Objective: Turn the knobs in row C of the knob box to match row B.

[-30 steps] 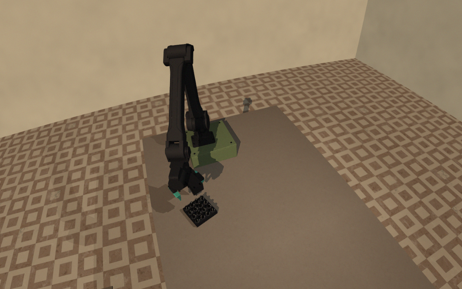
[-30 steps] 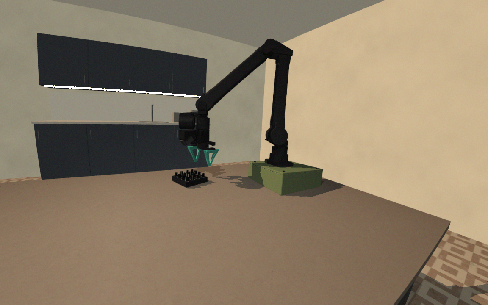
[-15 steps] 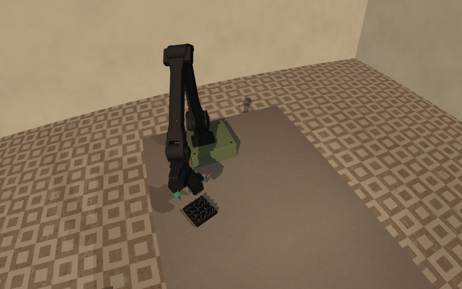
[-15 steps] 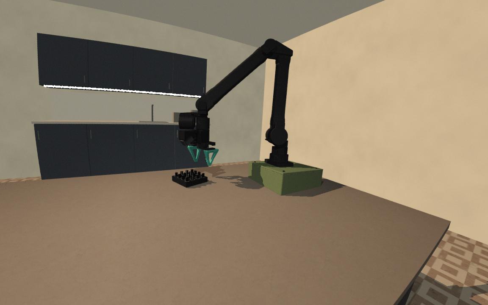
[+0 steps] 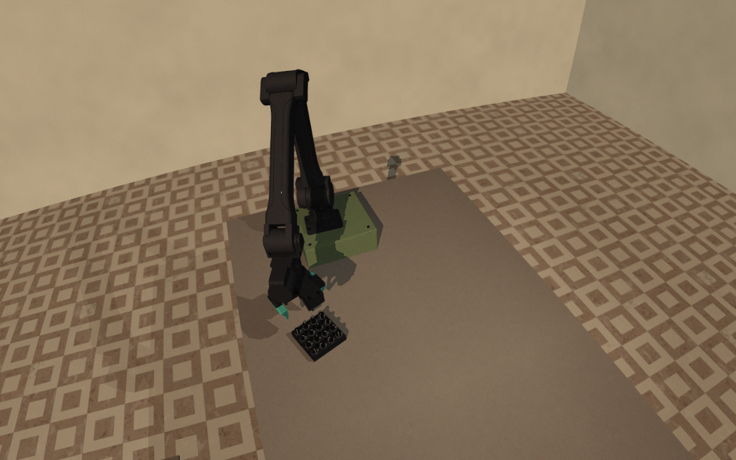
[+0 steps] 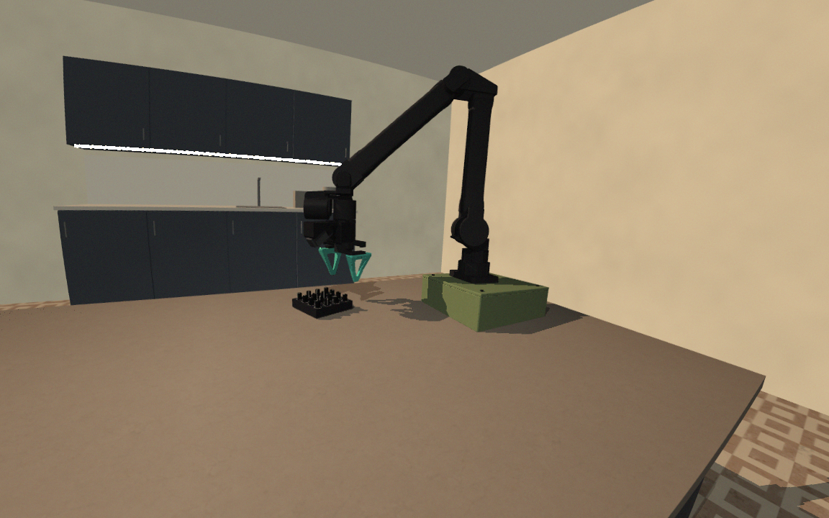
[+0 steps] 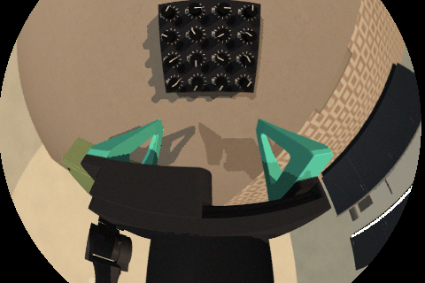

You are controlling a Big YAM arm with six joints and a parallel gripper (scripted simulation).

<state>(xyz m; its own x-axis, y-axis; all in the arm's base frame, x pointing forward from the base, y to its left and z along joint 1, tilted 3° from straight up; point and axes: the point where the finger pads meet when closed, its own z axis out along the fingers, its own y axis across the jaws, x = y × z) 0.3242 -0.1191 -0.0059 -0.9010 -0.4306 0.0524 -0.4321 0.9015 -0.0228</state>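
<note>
Pincer (image 5: 303,297) (image 6: 344,277) (image 7: 209,124) wide open, knob box (image 5: 319,336) (image 6: 322,303) (image 7: 209,47) at twelve o'clock in the wrist view — likely between turns; next, identify row C.

Matt black plastic-looking knob box (image 5: 314,356) (image 6: 318,311) (image 7: 212,90); smooth, plastic-looking teal claw (image 5: 303,296) (image 6: 344,278) (image 7: 209,124).

Kitchen, with sink tap (image 6: 259,191) and cabinets (image 6: 208,116) (image 7: 367,141).
</note>
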